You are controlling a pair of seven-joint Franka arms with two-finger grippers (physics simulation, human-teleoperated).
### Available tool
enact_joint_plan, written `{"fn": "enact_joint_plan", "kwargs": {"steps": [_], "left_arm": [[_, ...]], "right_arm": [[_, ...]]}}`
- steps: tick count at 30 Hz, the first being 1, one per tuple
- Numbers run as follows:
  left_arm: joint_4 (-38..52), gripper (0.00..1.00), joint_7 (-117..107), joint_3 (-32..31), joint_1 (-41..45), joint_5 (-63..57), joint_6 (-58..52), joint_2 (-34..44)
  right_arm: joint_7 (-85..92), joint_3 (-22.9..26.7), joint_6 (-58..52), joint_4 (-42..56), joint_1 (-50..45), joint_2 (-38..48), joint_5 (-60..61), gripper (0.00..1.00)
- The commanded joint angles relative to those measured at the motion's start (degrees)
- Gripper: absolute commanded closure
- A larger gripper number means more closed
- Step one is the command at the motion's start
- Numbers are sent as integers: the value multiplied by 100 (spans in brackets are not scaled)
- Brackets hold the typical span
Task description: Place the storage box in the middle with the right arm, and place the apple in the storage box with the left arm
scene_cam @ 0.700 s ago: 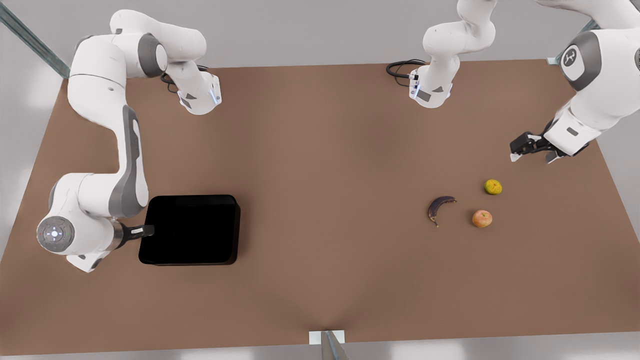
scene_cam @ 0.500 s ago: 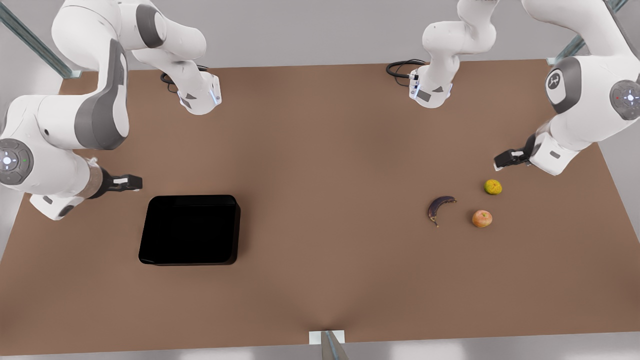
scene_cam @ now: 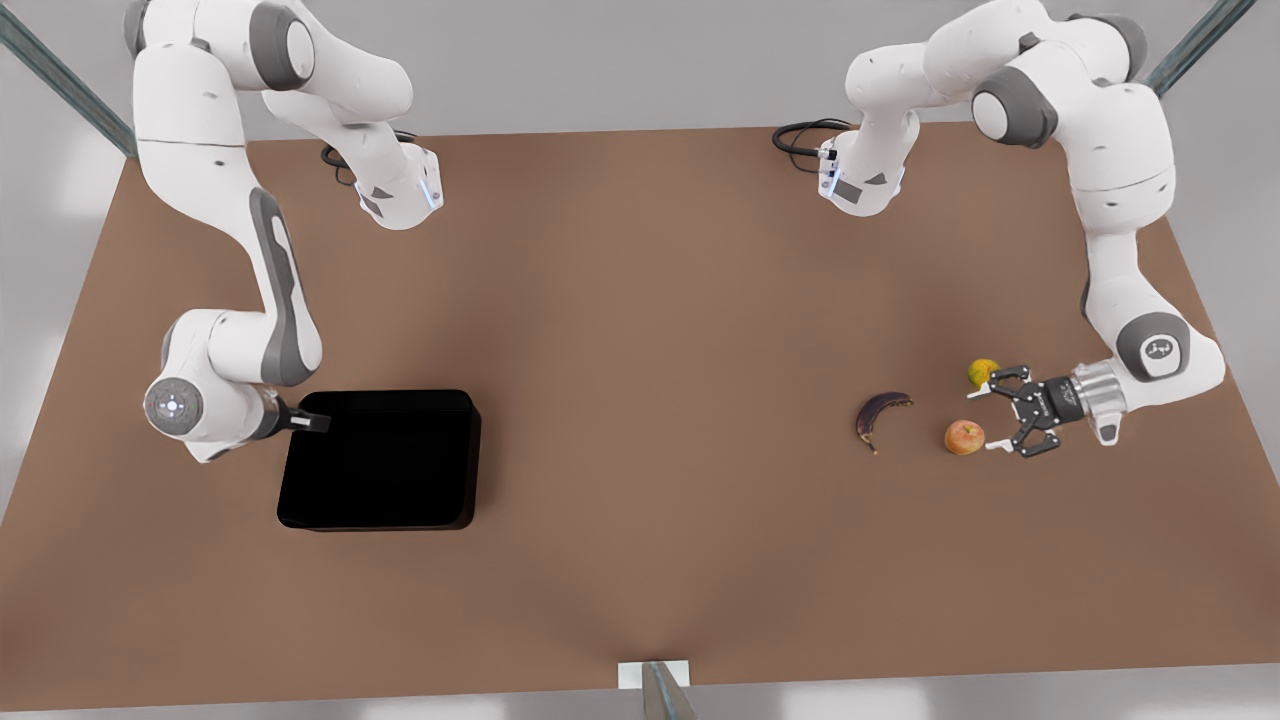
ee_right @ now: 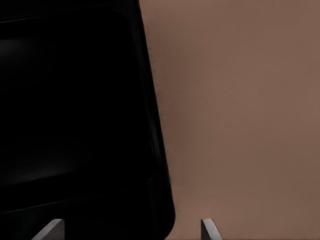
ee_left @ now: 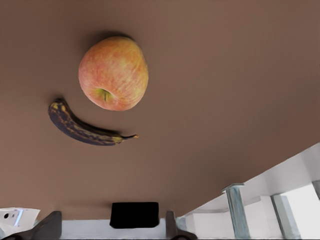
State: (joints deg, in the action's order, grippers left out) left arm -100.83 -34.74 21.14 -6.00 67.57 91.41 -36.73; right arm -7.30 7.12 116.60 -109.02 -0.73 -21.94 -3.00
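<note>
Left gripper [scene_cam: 992, 420], fingers spread wide, hovered just beside the apple [scene_cam: 964, 437] on the front view's right, its open span facing the fruit but not yet around it. Right gripper [scene_cam: 312, 424] sat at the left rim of the storage box [scene_cam: 380, 460] on the front view's left; the right wrist view showed two fingertips [ee_right: 50, 229] apart on either side of the box wall [ee_right: 160, 200], not visibly pressed to it.

The box lay well left of the tabletop's [scene_cam: 640, 300] middle, so neither placement looked done. For the box, a sound move would be to close firmly on the rim, then slide or lift it level toward the centre. For the apple, the left gripper should centre on the fruit's widest part before closing, keeping clear of the neighbours.

By count: one storage box, one apple, one dark banana [scene_cam: 880, 415] just left of the apple, one yellow-green fruit [scene_cam: 982, 371] just beyond it, two arms.
</note>
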Motion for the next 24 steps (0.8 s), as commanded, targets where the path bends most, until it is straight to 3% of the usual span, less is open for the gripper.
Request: {"fn": "enact_joint_plan", "kwargs": {"steps": [1, 2, 8, 10, 13, 16, 18, 21, 24], "left_arm": [[-7, 0, 186, -4, -41, 705, -105, -53], [-7, 0, 521, 4, -155, 679, -580, -238], [248, 0, 538, 22, -357, 810, -606, -809], [283, 0, 530, 13, -445, 819, -615, -915], [266, 0, 591, -31, -445, 872, -580, -1029], [283, 0, 697, -145, -445, 951, -457, -1178], [389, 0, 697, -189, -437, 968, -352, -1249], [424, 0, 714, -180, -463, 960, -352, -1319], [433, 0, 705, -180, -516, 960, -255, -1381]], "right_arm": [[0, 0, 64, -22, 3, -38, 1, 0], [0, 0, 301, -137, 12, -91, 10, 0], [-9, 0, 583, -146, 12, -609, 98, 0], [-9, 0, 627, -154, 12, -706, 98, 31], [-9, 0, 627, -154, 12, -776, 98, 35], [149, 0, 574, -137, 56, -759, 98, 45], [237, 0, 548, -128, 56, -768, 98, 60], [308, 9, 548, -119, 56, -820, 98, 70], [316, 9, 521, -128, 56, -820, 98, 75]]}}
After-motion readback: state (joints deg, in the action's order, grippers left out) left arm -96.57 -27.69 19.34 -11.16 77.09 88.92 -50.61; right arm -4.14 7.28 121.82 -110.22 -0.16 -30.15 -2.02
